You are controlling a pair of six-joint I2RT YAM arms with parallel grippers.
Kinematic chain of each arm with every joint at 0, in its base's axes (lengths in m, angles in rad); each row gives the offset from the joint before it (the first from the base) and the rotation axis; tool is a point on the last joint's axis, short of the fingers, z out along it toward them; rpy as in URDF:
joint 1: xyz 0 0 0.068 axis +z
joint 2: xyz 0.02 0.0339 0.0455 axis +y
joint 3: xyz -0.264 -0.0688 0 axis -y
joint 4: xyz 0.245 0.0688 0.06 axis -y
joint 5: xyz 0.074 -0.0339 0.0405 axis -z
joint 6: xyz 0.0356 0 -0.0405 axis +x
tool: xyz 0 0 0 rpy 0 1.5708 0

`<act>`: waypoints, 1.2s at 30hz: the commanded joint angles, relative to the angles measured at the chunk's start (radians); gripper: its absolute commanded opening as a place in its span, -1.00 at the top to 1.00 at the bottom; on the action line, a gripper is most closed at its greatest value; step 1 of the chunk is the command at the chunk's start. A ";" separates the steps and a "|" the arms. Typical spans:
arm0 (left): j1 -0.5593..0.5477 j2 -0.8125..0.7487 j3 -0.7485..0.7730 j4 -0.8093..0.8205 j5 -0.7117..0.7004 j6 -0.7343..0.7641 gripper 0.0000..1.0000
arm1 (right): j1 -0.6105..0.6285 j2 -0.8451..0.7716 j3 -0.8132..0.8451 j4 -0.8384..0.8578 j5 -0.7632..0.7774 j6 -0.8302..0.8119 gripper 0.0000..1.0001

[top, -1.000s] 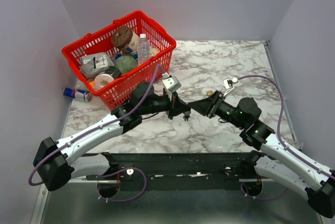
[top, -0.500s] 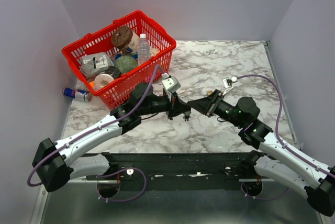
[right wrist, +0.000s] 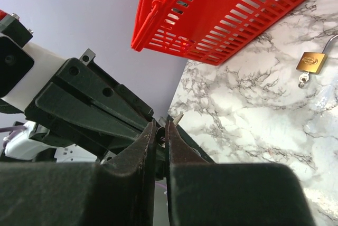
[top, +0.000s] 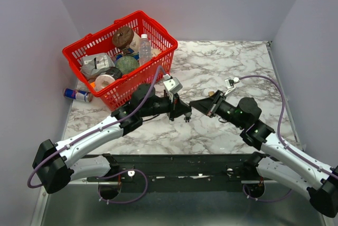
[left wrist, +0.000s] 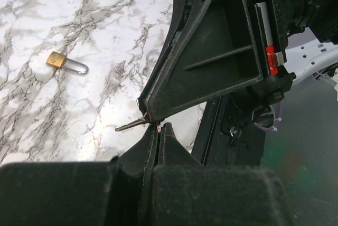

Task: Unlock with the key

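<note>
My two grippers meet tip to tip over the middle of the table. The left gripper [top: 187,115] [left wrist: 158,126] is shut, with the key's thin copper ring pinched at its fingertips. The key [left wrist: 131,125] shows its short metal blade sticking out to the left. The right gripper [top: 192,104] [right wrist: 160,126] is closed on the key's dark head, with the blade tip [right wrist: 177,118] poking out past its jaws. The small brass padlock [left wrist: 65,62] [right wrist: 311,62] lies on the marble, apart from both grippers, and it also shows in the top view [top: 211,94].
A red basket [top: 158,52] filled with a bottle and other items stands at the back left, close behind the left arm. A drink can [top: 76,95] lies beside the basket. The marble table [top: 237,62] has walls on three sides.
The right gripper has edged slightly left toward the left gripper. Both grippers stay tip to tip at the key. The padlock has not moved.
</note>
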 commanded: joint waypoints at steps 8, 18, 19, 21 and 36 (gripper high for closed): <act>-0.011 -0.006 0.023 -0.009 -0.057 0.009 1.00 | 0.004 0.027 0.017 -0.091 0.027 -0.091 0.99; -0.011 0.014 0.040 -0.040 -0.073 0.000 0.58 | 0.009 0.030 0.017 -0.120 0.053 -0.175 0.99; -0.011 0.018 0.042 -0.040 -0.067 0.001 0.60 | 0.009 0.032 0.017 -0.120 0.048 -0.175 0.99; -0.011 0.026 0.043 -0.040 -0.053 0.004 0.81 | 0.010 0.036 0.017 -0.116 0.040 -0.172 0.99; -0.011 0.037 0.046 -0.055 -0.065 0.033 1.00 | 0.010 0.076 0.040 -0.183 -0.002 -0.112 0.92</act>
